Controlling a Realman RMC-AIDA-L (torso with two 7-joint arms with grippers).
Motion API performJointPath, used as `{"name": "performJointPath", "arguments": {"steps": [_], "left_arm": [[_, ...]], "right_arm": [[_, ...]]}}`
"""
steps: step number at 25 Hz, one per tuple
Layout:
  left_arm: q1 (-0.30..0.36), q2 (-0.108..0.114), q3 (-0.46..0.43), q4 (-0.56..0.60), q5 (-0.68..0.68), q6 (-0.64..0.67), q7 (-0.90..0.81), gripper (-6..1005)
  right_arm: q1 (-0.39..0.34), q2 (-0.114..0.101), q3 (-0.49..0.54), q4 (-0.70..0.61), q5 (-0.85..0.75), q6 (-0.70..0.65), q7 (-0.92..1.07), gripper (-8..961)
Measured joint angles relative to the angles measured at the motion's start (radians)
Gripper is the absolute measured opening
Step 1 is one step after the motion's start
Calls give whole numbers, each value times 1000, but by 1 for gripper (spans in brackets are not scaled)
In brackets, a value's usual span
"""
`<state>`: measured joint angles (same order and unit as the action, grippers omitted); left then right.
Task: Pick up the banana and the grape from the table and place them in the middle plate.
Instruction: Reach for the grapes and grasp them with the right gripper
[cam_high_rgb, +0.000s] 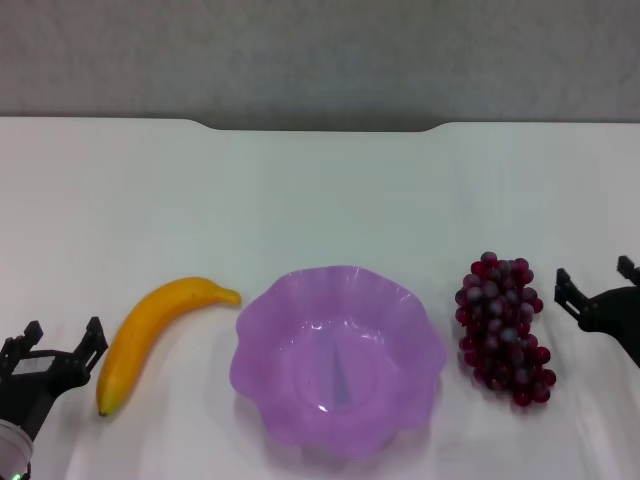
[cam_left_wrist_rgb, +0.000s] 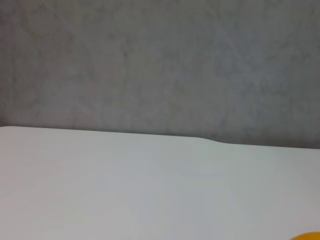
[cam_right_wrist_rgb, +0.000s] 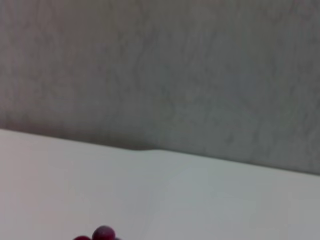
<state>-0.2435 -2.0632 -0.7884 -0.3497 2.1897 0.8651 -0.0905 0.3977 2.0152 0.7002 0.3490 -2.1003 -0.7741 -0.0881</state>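
The banana (cam_high_rgb: 155, 332) lies on the white table (cam_high_rgb: 320, 200) just left of the purple scalloped plate (cam_high_rgb: 338, 358). The plate holds nothing. The grape bunch (cam_high_rgb: 503, 325) lies right of the plate. My left gripper (cam_high_rgb: 62, 338) is open and empty, low at the near left, beside the banana and apart from it. My right gripper (cam_high_rgb: 597, 280) is open and empty at the right edge, just right of the grapes. A sliver of banana (cam_left_wrist_rgb: 310, 236) shows in the left wrist view, and a few grapes (cam_right_wrist_rgb: 102, 234) in the right wrist view.
The table's far edge has a notch (cam_high_rgb: 320, 127) and meets a grey wall (cam_high_rgb: 320, 50). Bare tabletop stretches behind the fruit and the plate.
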Motion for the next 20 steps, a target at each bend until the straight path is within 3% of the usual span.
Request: {"name": "performJointPath", "arguments": {"steps": [5, 11, 20], "left_arm": [[-2, 0, 11, 0, -5, 0, 0, 816], [-2, 0, 11, 0, -5, 0, 0, 816], [3, 0, 11, 2, -7, 0, 0, 816]], "right_arm": [[-26, 0, 5, 11, 10, -51, 34, 856], [12, -6, 8, -7, 8, 49, 198, 853], [8, -5, -10, 37, -2, 56, 64, 838]]}}
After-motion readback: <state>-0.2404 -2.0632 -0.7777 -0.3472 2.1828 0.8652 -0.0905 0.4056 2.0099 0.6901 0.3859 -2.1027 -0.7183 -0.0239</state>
